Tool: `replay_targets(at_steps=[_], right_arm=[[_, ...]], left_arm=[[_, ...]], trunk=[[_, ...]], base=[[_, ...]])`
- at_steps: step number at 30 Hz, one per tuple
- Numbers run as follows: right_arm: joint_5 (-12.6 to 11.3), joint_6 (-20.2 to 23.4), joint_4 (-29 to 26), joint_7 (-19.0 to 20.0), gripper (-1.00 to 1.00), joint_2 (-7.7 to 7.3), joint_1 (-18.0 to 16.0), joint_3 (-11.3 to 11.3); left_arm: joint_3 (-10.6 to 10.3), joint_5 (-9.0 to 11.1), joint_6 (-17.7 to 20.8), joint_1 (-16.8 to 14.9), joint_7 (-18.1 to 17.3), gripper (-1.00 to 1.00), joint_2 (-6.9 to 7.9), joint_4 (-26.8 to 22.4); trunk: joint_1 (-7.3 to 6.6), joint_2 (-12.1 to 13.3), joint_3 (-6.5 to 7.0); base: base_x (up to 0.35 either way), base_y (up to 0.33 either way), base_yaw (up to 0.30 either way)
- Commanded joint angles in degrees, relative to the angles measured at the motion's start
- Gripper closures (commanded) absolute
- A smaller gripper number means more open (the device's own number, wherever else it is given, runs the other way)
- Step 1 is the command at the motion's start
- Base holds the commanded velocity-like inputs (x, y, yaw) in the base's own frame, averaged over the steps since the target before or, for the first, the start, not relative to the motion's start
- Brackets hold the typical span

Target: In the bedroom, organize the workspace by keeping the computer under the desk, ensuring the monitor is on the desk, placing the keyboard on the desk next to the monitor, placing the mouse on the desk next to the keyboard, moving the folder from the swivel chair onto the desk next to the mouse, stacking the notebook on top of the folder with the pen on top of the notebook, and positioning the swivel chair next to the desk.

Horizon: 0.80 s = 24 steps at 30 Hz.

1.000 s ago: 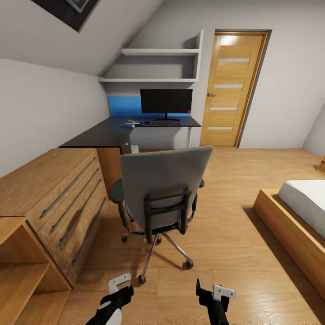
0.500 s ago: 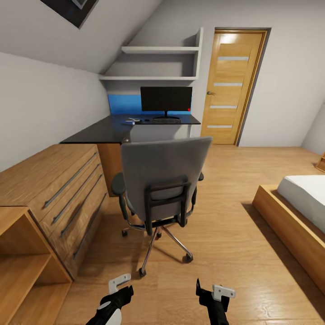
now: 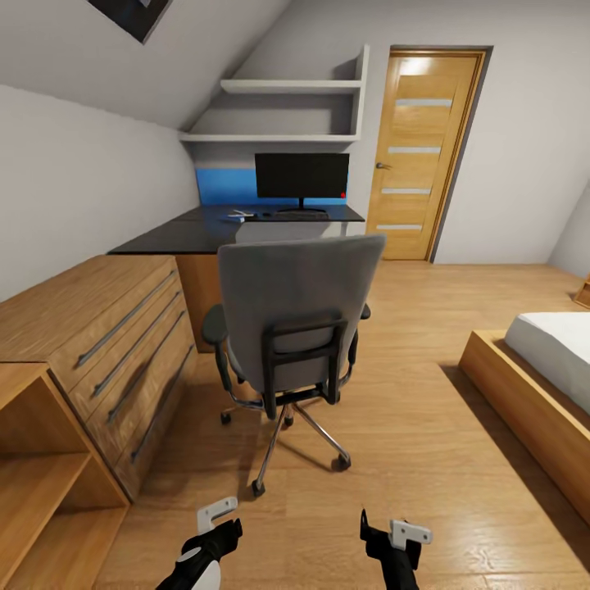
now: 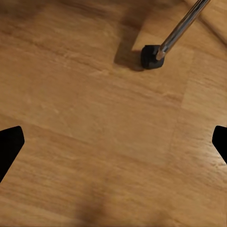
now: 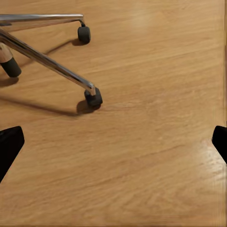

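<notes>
The grey swivel chair [image 3: 299, 315] stands on the oak floor in front of me, its tall back turned to me and hiding its seat. Behind it runs the black L-shaped desk [image 3: 184, 233]. At the desk's far end stands the black monitor [image 3: 301, 174], with the keyboard [image 3: 292, 217] in front of it and small pale items [image 3: 238, 216] to its left. The folder is hidden. My left gripper [image 3: 215, 524] and right gripper [image 3: 387, 534] hang low over the floor, both open and empty. A chair castor [image 4: 151, 56] shows in the left wrist view, another castor [image 5: 93, 98] in the right wrist view.
A low oak drawer cabinet [image 3: 106, 344] and an open oak shelf unit [image 3: 37, 475] line the left wall. A bed [image 3: 545, 369] on an oak frame is at the right. An oak door [image 3: 419, 152] is at the back, and wall shelves [image 3: 287, 111] hang above the desk.
The whole view has shifted: the chair and desk sit a little higher in the picture and the chair looms slightly larger. The right gripper appears slightly lower in the frame.
</notes>
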Motion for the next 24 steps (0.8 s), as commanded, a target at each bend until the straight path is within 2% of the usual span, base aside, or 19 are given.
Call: replay_targets(at_steps=[1, 24], right_arm=[[0.00, -0.07, 0.16, -0.52, -1.00, 0.02, -0.03, 0.53], [0.70, -0.16, 0.77, -0.43, -1.00, 0.24, -0.03, 0.64]], left_arm=[[-0.26, 0.28, 0.18, -0.03, 0.46, -1.00, 0.04, -0.10], [-0.89, -0.34, 0.26, -0.03, 0.41, -1.00, -0.20, -0.08]], trunk=[[0.22, -0.44, -0.24], [5.27, -9.66, -4.37]], base=[[0.000, 0.000, 0.000], [0.000, 0.000, 0.000]])
